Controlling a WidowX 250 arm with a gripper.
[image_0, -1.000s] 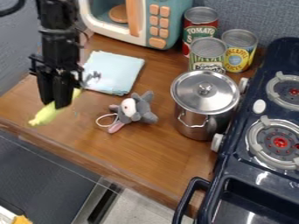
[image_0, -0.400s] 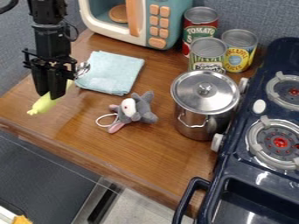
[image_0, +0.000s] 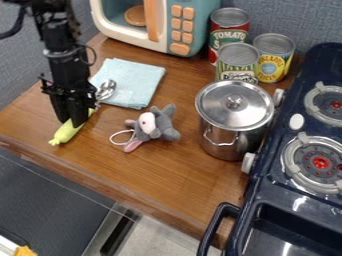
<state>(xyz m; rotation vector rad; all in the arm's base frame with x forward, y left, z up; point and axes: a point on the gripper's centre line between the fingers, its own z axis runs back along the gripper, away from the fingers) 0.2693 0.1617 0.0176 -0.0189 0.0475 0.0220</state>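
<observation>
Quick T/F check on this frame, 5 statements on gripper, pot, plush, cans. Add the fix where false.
1. The gripper holds a yellow-green item. True.
2. The pot is on a burner. False: the pot stands on the wooden counter, beside the stove.
3. Three cans stand together behind the pot. True.
4. The plush toy lies on the cloth. False: the plush toy is on bare wood, off the cloth.
5. The pot's lid is on. True.
</observation>
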